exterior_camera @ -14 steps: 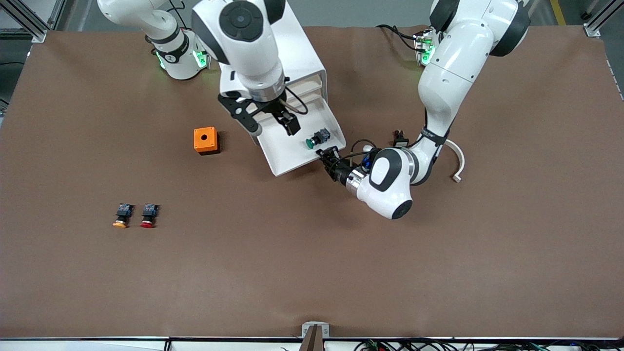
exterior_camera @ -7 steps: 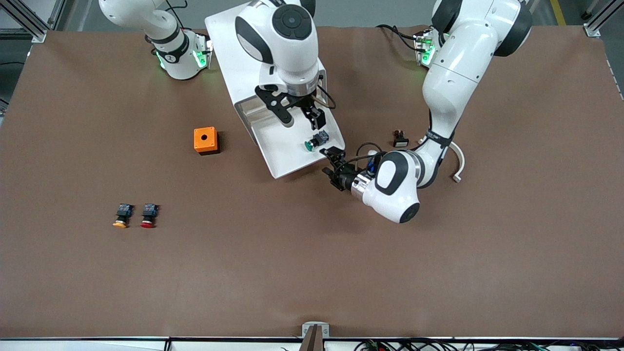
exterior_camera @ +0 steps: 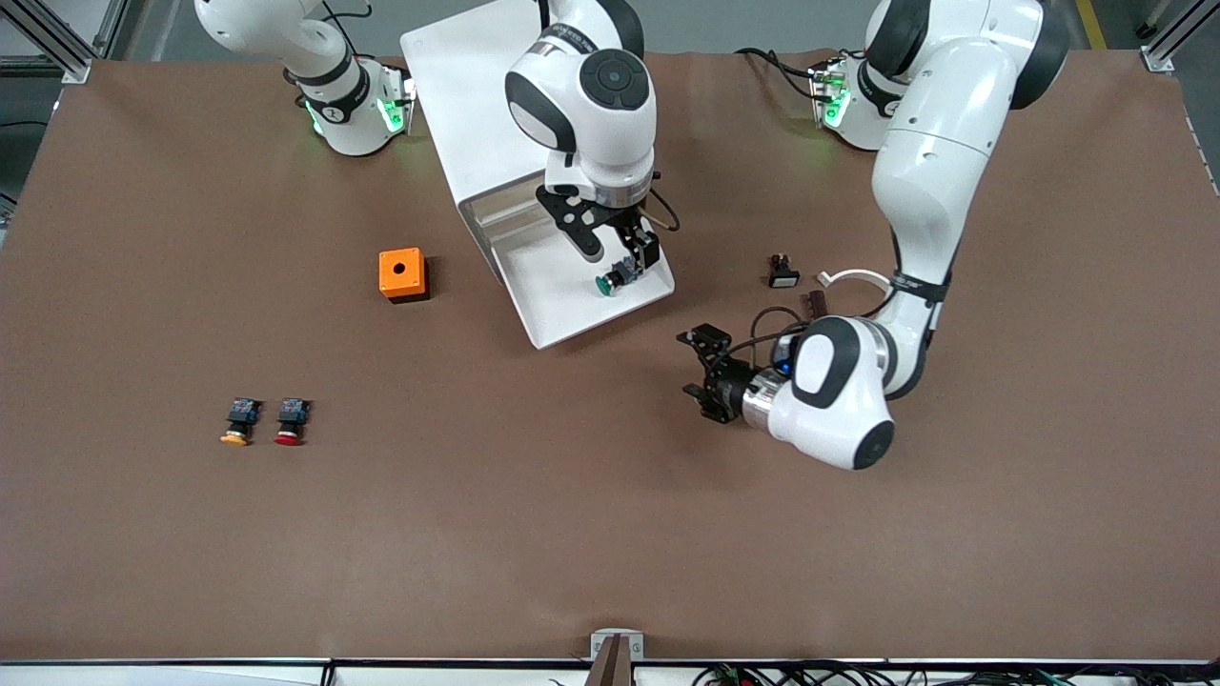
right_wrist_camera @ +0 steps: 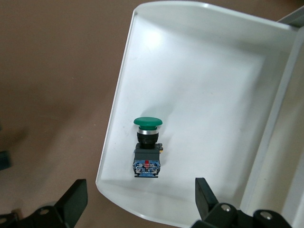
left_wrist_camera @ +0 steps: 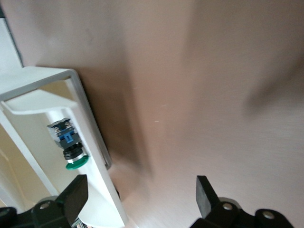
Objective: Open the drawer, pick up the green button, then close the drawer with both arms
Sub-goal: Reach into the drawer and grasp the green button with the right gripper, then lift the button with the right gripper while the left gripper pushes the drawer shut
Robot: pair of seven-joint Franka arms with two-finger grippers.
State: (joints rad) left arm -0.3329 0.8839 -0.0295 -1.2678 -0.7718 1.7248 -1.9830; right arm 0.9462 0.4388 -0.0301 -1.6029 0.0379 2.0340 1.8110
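The white drawer (exterior_camera: 562,310) stands pulled out of its cabinet (exterior_camera: 477,105). The green-capped button (exterior_camera: 610,279) lies on its side in it, near the front corner. My right gripper (exterior_camera: 618,250) hangs open over the drawer, just above the button (right_wrist_camera: 148,142), which shows between its spread fingers without touching them. My left gripper (exterior_camera: 701,372) is open over bare table, apart from the drawer's front and holding nothing. The left wrist view shows the drawer's front wall (left_wrist_camera: 90,142) and the button (left_wrist_camera: 69,145) from the side.
An orange box (exterior_camera: 401,273) with a round hole sits beside the drawer toward the right arm's end. A yellow-capped button (exterior_camera: 238,420) and a red-capped button (exterior_camera: 290,420) lie nearer the front camera. A small black part (exterior_camera: 782,272) and a white curved piece (exterior_camera: 853,276) lie by the left arm.
My left gripper opened, let go of the drawer's front and drew back over the table. My right gripper swung across the drawer to above the green button.
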